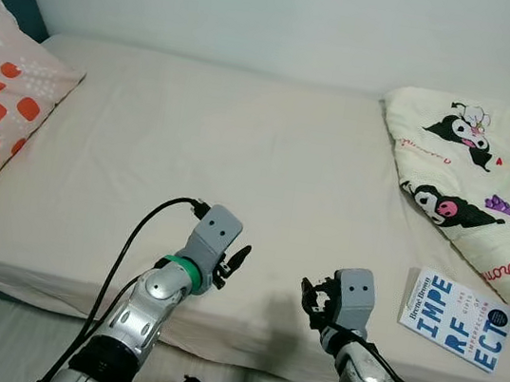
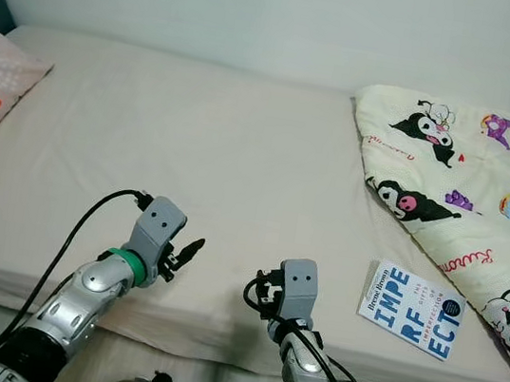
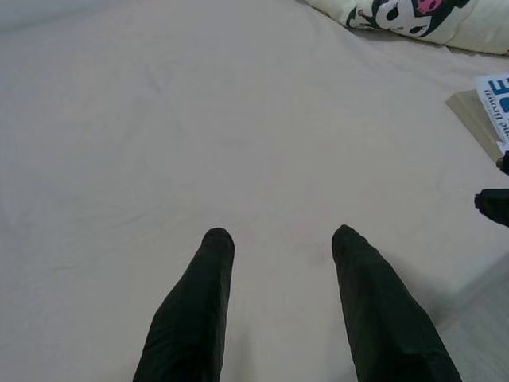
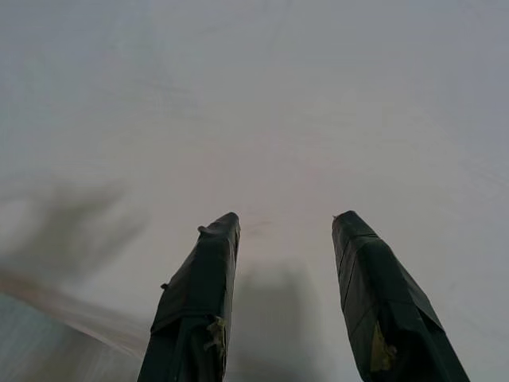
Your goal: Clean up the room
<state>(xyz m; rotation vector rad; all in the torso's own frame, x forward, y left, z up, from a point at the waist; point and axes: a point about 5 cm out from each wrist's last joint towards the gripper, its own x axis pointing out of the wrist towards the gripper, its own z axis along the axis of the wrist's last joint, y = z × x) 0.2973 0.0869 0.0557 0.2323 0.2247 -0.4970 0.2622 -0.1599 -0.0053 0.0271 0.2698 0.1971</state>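
Left eye view: both claws were held spread and empty over the bed (image 1: 242, 151), the left claw (image 1: 232, 266) at lower centre, the right claw (image 1: 314, 298) beside it. A book (image 1: 457, 319) lay at lower right, touching the cartoon-print quilt (image 1: 487, 178). The book, near the mattress edge, could be nudged off by a careless reach.

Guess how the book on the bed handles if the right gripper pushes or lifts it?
The book looks thin and lies flat near the edge of the bed, so it would probably slide rather than tip. Its cover looks soft, so it may flex when lifted. The right gripper fingers are open.
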